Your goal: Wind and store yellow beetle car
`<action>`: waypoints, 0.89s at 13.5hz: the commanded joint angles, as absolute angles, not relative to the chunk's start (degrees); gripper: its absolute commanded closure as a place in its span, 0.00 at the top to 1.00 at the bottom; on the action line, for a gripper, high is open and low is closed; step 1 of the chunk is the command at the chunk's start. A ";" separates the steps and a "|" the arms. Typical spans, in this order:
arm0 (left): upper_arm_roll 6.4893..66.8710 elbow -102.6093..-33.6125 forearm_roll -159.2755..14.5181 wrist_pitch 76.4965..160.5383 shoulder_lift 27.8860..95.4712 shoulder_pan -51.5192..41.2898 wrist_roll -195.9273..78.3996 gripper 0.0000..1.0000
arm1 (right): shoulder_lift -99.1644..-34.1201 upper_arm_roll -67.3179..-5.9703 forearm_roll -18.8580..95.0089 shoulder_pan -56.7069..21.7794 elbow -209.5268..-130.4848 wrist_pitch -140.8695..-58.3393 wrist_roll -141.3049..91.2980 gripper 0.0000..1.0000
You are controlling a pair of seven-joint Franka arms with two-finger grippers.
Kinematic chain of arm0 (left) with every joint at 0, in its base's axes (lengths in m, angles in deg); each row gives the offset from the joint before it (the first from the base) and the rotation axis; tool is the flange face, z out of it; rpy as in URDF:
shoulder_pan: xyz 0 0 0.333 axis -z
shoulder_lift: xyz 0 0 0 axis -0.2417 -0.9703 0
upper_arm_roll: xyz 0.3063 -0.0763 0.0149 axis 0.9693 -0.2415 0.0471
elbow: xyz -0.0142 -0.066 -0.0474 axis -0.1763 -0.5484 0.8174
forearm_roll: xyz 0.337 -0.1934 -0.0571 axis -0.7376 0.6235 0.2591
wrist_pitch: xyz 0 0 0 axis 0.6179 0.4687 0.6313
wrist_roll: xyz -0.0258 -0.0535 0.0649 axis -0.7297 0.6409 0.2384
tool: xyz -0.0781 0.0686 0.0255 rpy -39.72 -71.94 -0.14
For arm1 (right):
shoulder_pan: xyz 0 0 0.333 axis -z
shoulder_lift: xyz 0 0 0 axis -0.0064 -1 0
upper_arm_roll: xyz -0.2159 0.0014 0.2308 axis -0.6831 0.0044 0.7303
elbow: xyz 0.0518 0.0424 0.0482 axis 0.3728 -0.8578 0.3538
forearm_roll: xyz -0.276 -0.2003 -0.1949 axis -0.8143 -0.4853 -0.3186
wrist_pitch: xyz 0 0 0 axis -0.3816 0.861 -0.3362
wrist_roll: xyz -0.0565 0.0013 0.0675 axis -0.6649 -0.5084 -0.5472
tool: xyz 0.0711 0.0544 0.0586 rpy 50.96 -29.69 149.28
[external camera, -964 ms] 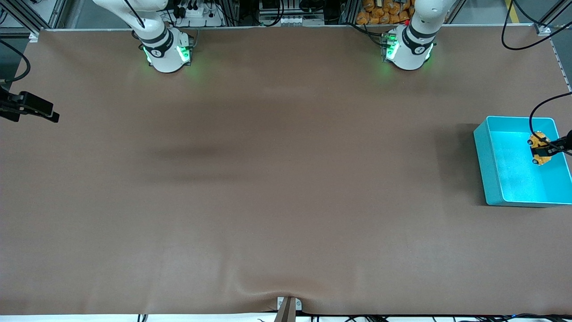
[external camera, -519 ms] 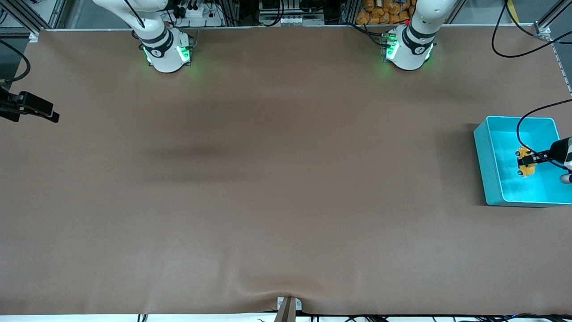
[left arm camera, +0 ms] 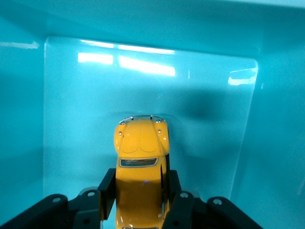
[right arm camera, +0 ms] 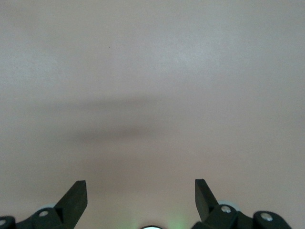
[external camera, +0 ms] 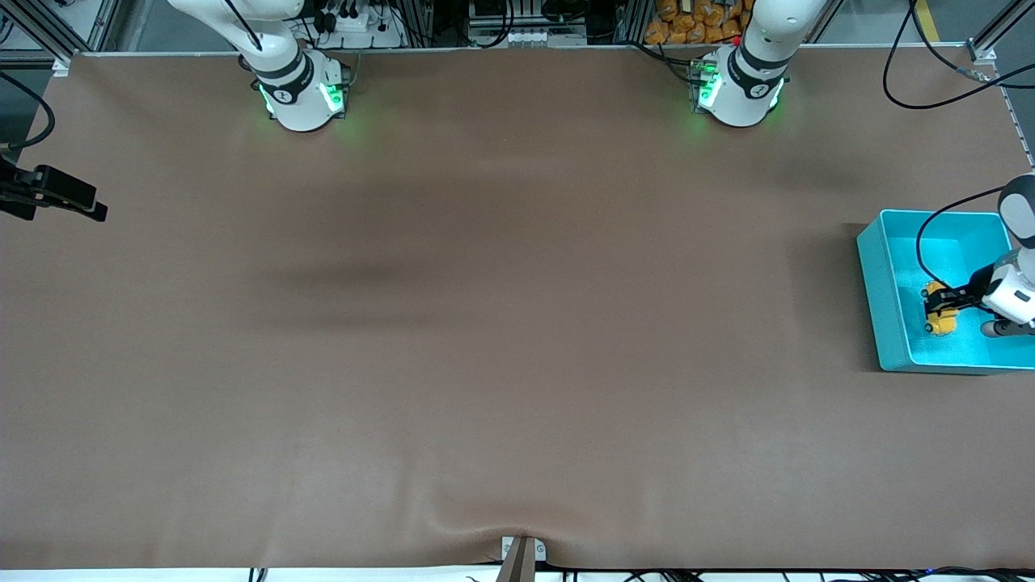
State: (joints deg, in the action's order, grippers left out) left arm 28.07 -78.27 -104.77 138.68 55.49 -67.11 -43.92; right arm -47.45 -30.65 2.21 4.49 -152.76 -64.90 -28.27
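Note:
The yellow beetle car is a tiny rounded toy held between the fingers of my left gripper. The gripper is shut on the car's sides and holds it low inside the teal bin, close to the bin's floor. In the left wrist view the car points away from the gripper, with teal bin walls all around. My right gripper waits open and empty over the right arm's end of the table, and its spread fingers show in the right wrist view.
The brown table mat has a wrinkle at its front edge. The teal bin stands at the left arm's end of the table. A black cable loops from the left wrist over the bin.
My left gripper has carried the car from above the bin's rim down into the bin and toward its front-camera end. The right arm has not moved.

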 commanded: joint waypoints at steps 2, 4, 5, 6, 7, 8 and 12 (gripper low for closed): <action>27.67 -78.61 -106.59 142.06 53.20 -68.04 -43.26 0.00 | -47.22 -30.58 2.37 4.56 -152.46 -64.58 -28.72 1.00; 27.67 -78.53 -107.91 142.15 52.68 -68.04 -43.61 0.00 | -47.22 -30.58 2.37 4.64 -152.46 -64.58 -28.72 1.00; 27.67 -78.53 -107.91 142.16 52.24 -68.04 -43.79 0.11 | -47.22 -30.58 2.37 4.64 -152.46 -64.49 -28.63 1.00; 27.67 -78.53 -107.91 142.16 52.14 -68.04 -43.96 0.36 | -47.22 -30.58 2.37 4.64 -152.46 -64.58 -28.63 1.00; 27.67 -78.53 -108.00 141.98 52.32 -68.04 -43.96 0.73 | -47.22 -30.58 2.37 4.64 -152.46 -64.58 -28.72 1.00; 27.67 -78.53 -107.91 141.63 52.67 -68.04 -43.96 1.00 | -47.13 -30.58 2.37 4.56 -152.46 -64.58 -28.72 1.00; 27.24 -77.74 -107.48 136.38 55.91 -69.18 -42.82 1.00 | -47.22 -30.58 2.37 4.56 -152.46 -64.58 -28.72 1.00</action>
State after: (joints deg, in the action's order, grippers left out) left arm 28.10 -77.77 -106.74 140.20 52.99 -67.54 -43.71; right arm -47.45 -30.65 2.21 4.49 -152.76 -64.90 -28.27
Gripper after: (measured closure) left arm 0.062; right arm 0.000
